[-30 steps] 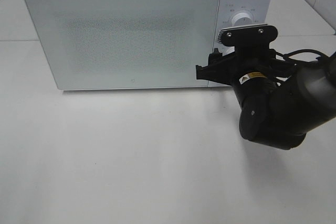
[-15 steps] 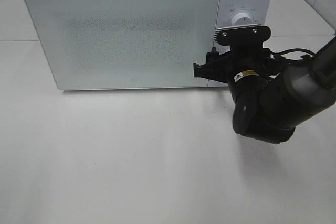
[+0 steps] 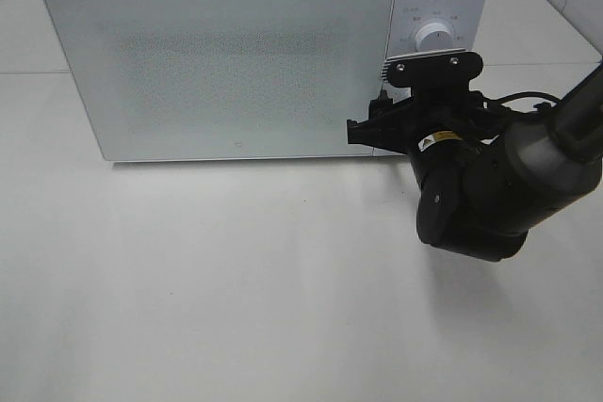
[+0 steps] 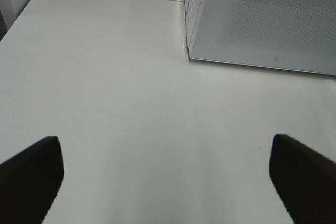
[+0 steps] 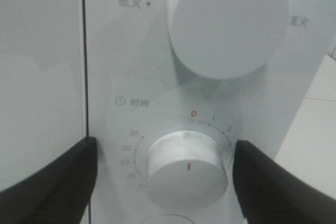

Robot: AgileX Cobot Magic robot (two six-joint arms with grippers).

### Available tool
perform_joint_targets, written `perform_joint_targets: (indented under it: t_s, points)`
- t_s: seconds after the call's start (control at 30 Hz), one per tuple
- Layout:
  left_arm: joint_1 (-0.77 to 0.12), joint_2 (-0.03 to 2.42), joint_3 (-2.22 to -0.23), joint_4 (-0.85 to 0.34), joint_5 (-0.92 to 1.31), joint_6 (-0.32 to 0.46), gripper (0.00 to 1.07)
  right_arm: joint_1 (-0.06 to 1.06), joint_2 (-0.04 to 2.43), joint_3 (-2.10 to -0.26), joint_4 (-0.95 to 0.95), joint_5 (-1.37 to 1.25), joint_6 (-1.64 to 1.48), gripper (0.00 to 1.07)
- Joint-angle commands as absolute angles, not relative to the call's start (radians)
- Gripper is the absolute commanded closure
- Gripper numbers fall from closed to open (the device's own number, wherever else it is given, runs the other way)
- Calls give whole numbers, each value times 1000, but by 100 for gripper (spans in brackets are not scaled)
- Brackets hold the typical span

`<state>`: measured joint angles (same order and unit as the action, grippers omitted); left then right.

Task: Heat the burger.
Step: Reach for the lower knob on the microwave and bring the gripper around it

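The burger is out of view. A white microwave point(image 3: 236, 63) stands at the back of the table with its frosted door shut, and nothing inside shows through. My right gripper point(image 3: 386, 105) is up against the control panel at the microwave's right end. In the right wrist view the right gripper point(image 5: 165, 150) is open, its two dark fingers point(image 5: 52, 179) flanking the lower timer knob point(image 5: 186, 169) with a gap on each side. My left gripper point(image 4: 168, 148) hovers open over bare table, off the microwave's left corner point(image 4: 190, 51), holding nothing.
A larger white knob point(image 5: 228, 22) with a red mark sits above the timer knob. The door's edge seam point(image 5: 84, 51) runs just beside the knobs. The right arm's black body point(image 3: 490, 185) and cable hang over the table in front of the microwave's right end.
The right arm has shifted slightly left and down along the control panel. Its fingers keep the same spread. The microwave door stays shut.
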<state>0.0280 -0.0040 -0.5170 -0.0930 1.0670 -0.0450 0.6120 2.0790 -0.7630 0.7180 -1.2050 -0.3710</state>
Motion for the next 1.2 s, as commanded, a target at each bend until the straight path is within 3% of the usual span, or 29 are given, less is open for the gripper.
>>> perform_joint_targets:
  t_s: [0.03, 0.3, 0.37, 0.43, 0.47, 0.57, 0.6, 0.67, 0.73, 1.2]
  points:
    - [29, -11, -517, -100, 1065, -50, 6, 605, 2075, -776, 711, -1339, -385, 37]
    - [29, -11, -517, -100, 1065, -50, 6, 605, 2075, -776, 711, -1343, -385, 39]
    - [29, -11, -517, -100, 1065, -50, 6, 605, 2075, -776, 711, -1347, -385, 50]
    - [29, -11, -517, -100, 1065, -50, 6, 605, 2075, -776, 711, -1347, -385, 54]
    - [29, -11, -517, -100, 1065, -50, 6, 605, 2075, -776, 711, -1347, -385, 62]
    - [29, -11, -517, -100, 1065, -50, 6, 605, 2075, -776, 711, -1348, -385, 65]
    - [29, -11, -517, -100, 1065, -50, 6, 605, 2075, -776, 711, -1350, -385, 75]
    - [29, -11, -517, -100, 1065, -50, 6, 605, 2075, -776, 711, -1350, -385, 78]
    - [29, -11, -517, -100, 1065, -50, 6, 605, 2075, -776, 707, -1350, -385, 92]
    - [29, -11, -517, -100, 1065, -50, 6, 605, 2075, -776, 707, -1350, -292, 94]
